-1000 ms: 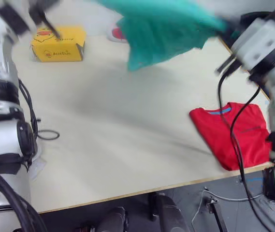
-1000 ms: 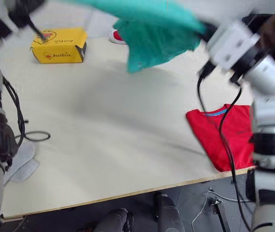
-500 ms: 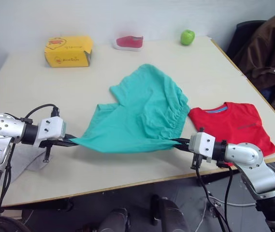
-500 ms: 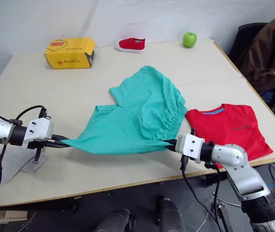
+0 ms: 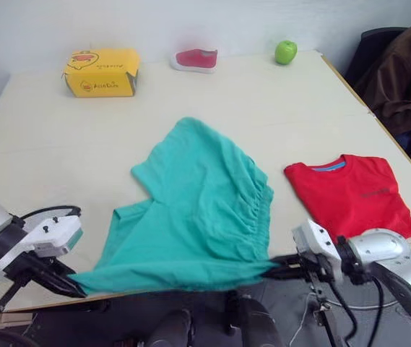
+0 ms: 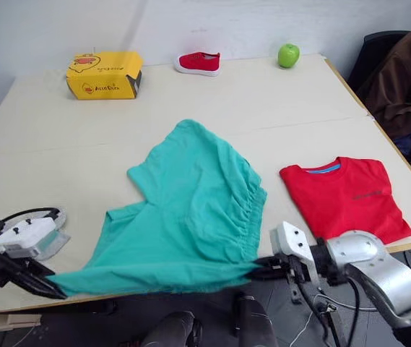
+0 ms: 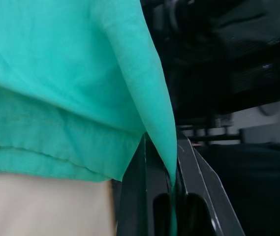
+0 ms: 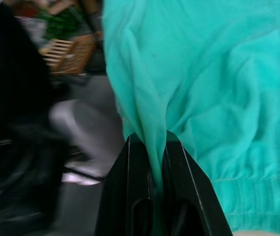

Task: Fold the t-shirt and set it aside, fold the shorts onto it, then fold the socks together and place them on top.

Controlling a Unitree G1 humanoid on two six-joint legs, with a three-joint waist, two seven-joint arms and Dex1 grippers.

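Plain teal-green fabric shorts (image 5: 198, 210) are seen on a pale beige wooden tabletop (image 5: 61, 137). A folded bright red cotton t-shirt (image 5: 349, 191) is marked by a blue neck lining. A yellow cardboard box (image 5: 102, 71) carries red and black printing. A red-and-white shoe (image 5: 196, 58) and a green apple (image 5: 285, 51) are shown.

This looks like a robot test room or lab, not a home. A plain pale wooden worktop (image 6: 46, 144) stands against a bare white wall (image 6: 61, 29). On it lie unrelated props: a yellow carton (image 6: 104, 74), a small red shoe (image 6: 198, 62), a green apple (image 6: 288, 55). A brown jacket (image 6: 407, 72) hangs on a chair beside it.
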